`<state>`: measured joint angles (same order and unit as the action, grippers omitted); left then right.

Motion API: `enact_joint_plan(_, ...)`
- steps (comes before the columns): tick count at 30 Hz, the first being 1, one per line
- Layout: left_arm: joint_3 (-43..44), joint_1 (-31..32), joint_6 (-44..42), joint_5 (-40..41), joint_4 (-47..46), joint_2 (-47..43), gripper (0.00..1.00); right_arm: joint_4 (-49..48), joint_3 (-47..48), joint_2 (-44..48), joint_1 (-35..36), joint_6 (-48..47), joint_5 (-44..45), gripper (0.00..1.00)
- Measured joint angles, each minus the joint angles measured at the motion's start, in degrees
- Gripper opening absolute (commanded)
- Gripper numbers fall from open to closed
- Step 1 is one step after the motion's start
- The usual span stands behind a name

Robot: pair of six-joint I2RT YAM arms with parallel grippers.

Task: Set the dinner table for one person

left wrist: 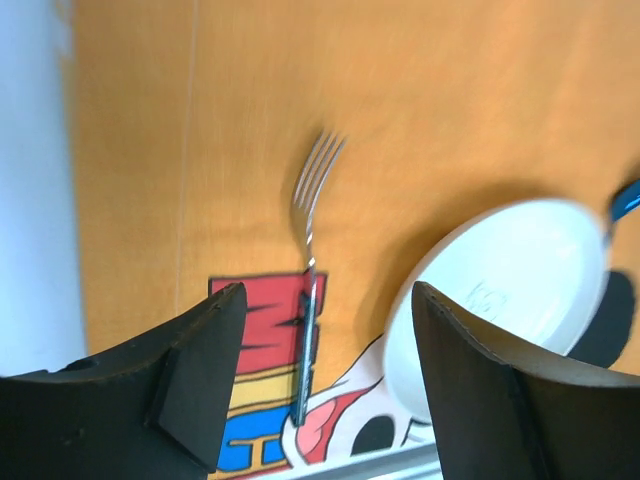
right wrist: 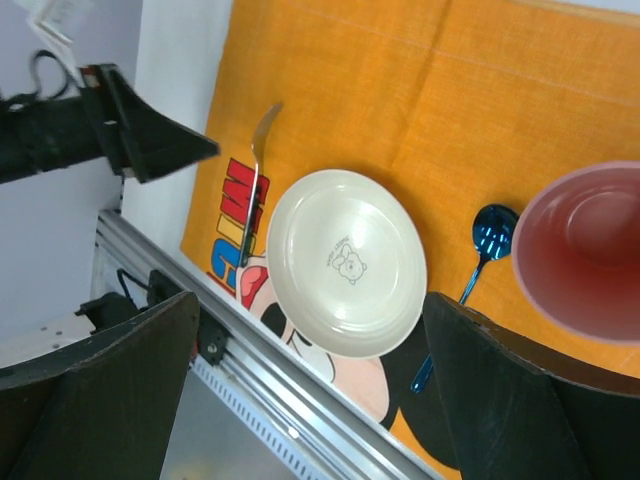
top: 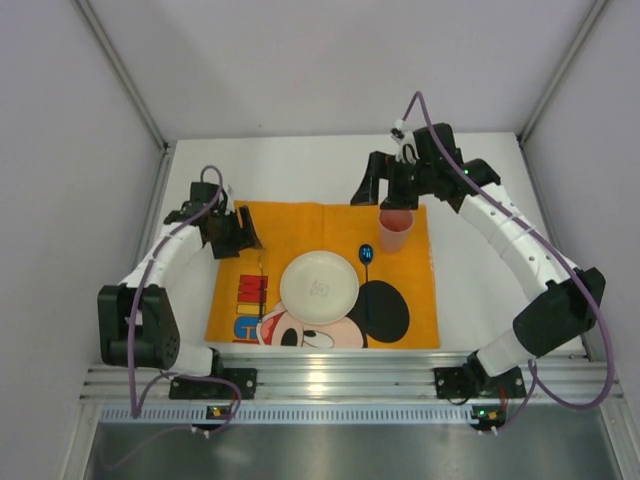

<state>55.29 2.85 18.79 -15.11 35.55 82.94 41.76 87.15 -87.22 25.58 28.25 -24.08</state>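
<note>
1. Counter (top: 300, 170): plain white top, ribbed alu rail (top: 340, 385) along near edge. Both arm bases bolted at the rail, L and R.
2. Orange Mickey mat (top: 300, 225) lies flat on the counter, centre, near edge close to the rail. Cartoon print on its near half.
3. Plate (top: 319, 286): cream, round, roughly mid-mat, partly covering the Mickey face. Small bear mark in its middle. Nothing on it.
4. Fork (left wrist: 308, 300): just left of plate, not touching it. Tines point far; handle lies over the red/blue print block.
5. Spoon (top: 366, 262): shiny blue, just right of plate, bowl end far, handle running near over Mickey's black ear.
6. Pink cup (top: 396, 231): upright, far-right part of mat, beside the spoon bowl. Looks empty from R wrist cam.
7. L claw (left wrist: 325, 300): fingers spread wide, nothing pinched. Hangs over mat's far-left area, above the fork, clear of it.
8. R claw (right wrist: 312, 305): fingers spread wide, nothing pinched. Hangs high over mat's far part, well clear of the cup rim.
</note>
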Motion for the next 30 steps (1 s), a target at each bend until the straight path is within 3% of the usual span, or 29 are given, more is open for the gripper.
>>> enact_joint_plan(4, 8.9, -0.09, 0.9, 2.91, 0.68, -5.16, 0.72, 2.16, 3.78, 0.17, -0.02, -2.91, 3.39, 0.97)
enact_joint_plan(8, 10.25, 0.04, 2.03, 6.36, -0.15, -14.62, 0.75, 1.9, 0.87, 5.77, 0.07, -6.67, 11.21, 1.0)
enact_joint_plan(9, 8.94, 0.07, 2.32, 7.89, -1.31, -17.84, 0.83, 1.95, -2.08, 9.2, 0.11, -7.13, 13.64, 1.0)
enact_joint_plan(10, 6.93, 0.13, 2.45, 9.7, -2.43, -21.29, 0.83, 1.44, -5.99, 13.46, 0.11, -7.19, 16.94, 1.0)
enact_joint_plan(11, 3.69, 0.15, 2.71, 11.32, -4.55, -25.29, 0.98, 0.44, -10.43, 18.38, 0.13, -7.1, 20.37, 1.0)
enact_joint_plan(17, -18.12, 0.2, 1.11, 18.56, -14.14, -46.8, 0.99, 3.48, -33.0, 52.24, 0.11, -3.63, 35.12, 1.0)
enact_joint_plan(21, -21.99, 0.2, -0.55, 21.57, -17.27, -47.1, 0.98, 6.12, -35.04, 60.87, 0.11, -1.49, 40.68, 1.0)
enact_joint_plan(30, -21.99, 0.22, -0.9, 23.63, -24.35, -40.09, 0.98, 10.49, -35.01, 54.18, 0.11, 0.96, 45.11, 1.0)
